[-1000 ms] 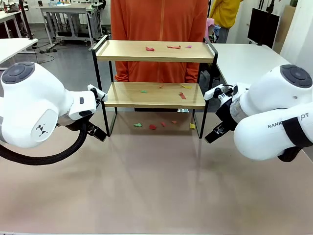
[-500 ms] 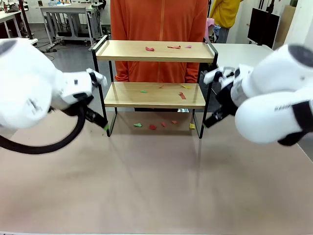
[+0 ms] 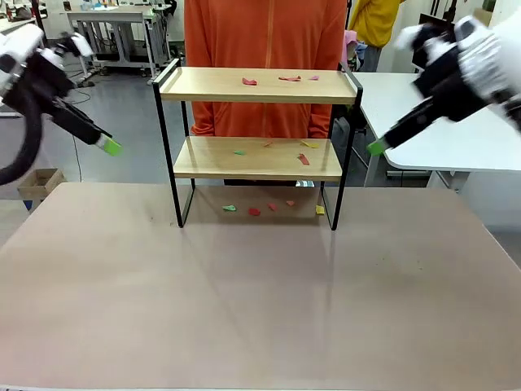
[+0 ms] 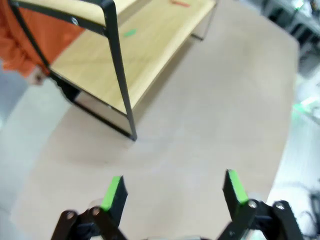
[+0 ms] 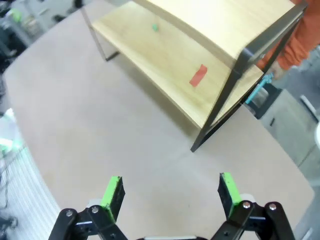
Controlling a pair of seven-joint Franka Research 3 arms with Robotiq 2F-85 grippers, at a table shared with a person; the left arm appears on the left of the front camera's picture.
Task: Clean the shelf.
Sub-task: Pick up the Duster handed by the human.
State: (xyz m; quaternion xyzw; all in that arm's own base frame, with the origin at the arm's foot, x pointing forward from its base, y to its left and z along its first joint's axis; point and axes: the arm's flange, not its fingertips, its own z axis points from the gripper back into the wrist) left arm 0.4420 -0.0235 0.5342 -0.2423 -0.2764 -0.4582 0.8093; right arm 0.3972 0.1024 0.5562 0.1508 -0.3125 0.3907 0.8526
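Evidently nothing is begun: left gripper and right gripper are held agape (empty); scraps on the shelf must be reached.

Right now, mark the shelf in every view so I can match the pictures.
Front view: the shelf stands centre, at the far side of the table, before the person in orange.
Left wrist view: the shelf is upper left, its black corner post running down the picture.
Right wrist view: the shelf is upper right, seen from its other end.
Shared landmark: the green scrap on its lower board.
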